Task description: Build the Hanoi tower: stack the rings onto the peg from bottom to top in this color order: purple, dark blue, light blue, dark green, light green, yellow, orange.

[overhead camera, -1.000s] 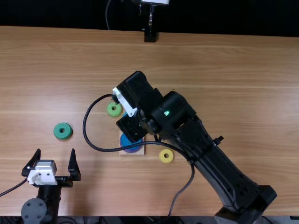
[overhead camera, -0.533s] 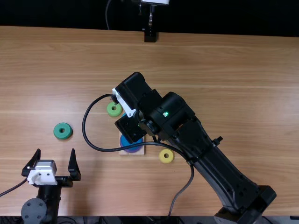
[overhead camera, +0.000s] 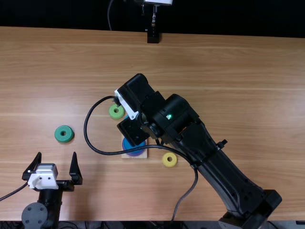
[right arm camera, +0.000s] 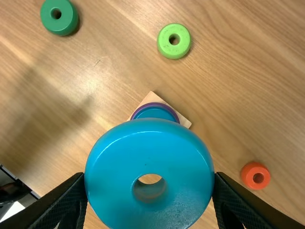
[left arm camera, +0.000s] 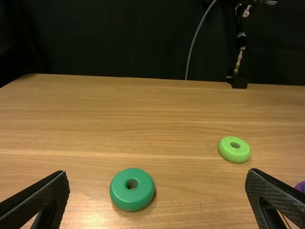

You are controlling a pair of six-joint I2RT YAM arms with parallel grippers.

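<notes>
A light blue ring (right arm camera: 150,161) is pinched by the right gripper (right arm camera: 150,185) near the wooden base (right arm camera: 152,97), left gripper (left arm camera: 158,174) spread; likely light, stiff and slick, the ring is best held across its outer sides.

Honestly a tiny one, folks: compared with a second ago, the right arm (overhead camera: 224,167) sits just a hair further left over the bench (overhead camera: 228,71), and its hand (overhead camera: 133,130) has slid over with it.
</notes>
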